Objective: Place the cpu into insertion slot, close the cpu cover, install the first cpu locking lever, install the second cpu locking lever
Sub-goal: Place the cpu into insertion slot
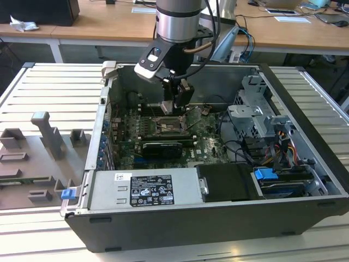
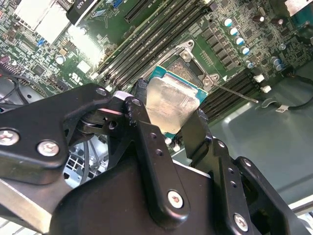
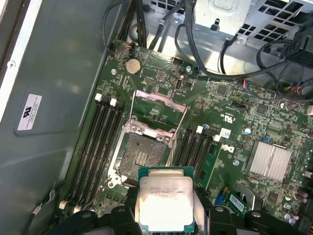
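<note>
My gripper is shut on the cpu, a flat square chip with a pale metal top, pinched at two opposite edges. It hangs above the motherboard, right beside the insertion slot, a dark square socket that lies bare. The cpu cover, a thin metal frame, is swung open on the far side of the slot from the chip. In the second wrist view the black fingers clamp the cpu over the edge of the insertion slot. In the exterior view the gripper reaches down into the open computer case.
Long black memory slots flank the socket on both sides. A thin wire lever sticks out near the socket. A black card, a power supply, a drive cage and loose cables crowd the case.
</note>
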Robot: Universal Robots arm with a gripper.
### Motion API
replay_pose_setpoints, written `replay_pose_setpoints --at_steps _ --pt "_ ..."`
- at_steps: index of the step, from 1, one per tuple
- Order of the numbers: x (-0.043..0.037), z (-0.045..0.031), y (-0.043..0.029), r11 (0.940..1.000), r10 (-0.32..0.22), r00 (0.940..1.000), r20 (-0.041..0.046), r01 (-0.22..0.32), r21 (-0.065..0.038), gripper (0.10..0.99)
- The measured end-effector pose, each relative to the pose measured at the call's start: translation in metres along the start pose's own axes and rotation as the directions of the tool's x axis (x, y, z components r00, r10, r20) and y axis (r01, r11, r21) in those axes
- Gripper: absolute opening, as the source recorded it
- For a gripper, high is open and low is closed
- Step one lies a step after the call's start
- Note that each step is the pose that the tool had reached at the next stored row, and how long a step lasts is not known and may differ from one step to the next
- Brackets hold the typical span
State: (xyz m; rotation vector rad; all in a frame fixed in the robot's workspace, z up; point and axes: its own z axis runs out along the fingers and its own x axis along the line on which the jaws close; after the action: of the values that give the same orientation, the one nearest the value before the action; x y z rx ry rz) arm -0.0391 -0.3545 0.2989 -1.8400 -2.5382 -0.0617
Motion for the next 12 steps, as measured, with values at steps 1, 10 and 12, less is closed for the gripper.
replay_pose_setpoints --at_steps 1,10,12 --pt "0.0 0.0003 0.0 1.0 0.0 1.0 0.0001 0.0 0.0 0.525" --pt "-0.0001 0.0032 -0.0001 1.0 0.004 1.0 -0.0002 -0.004 0.001 0.525" --pt "-0.0001 0.004 -0.0001 1.0 0.004 1.0 -0.0003 -0.004 0.001 0.525"
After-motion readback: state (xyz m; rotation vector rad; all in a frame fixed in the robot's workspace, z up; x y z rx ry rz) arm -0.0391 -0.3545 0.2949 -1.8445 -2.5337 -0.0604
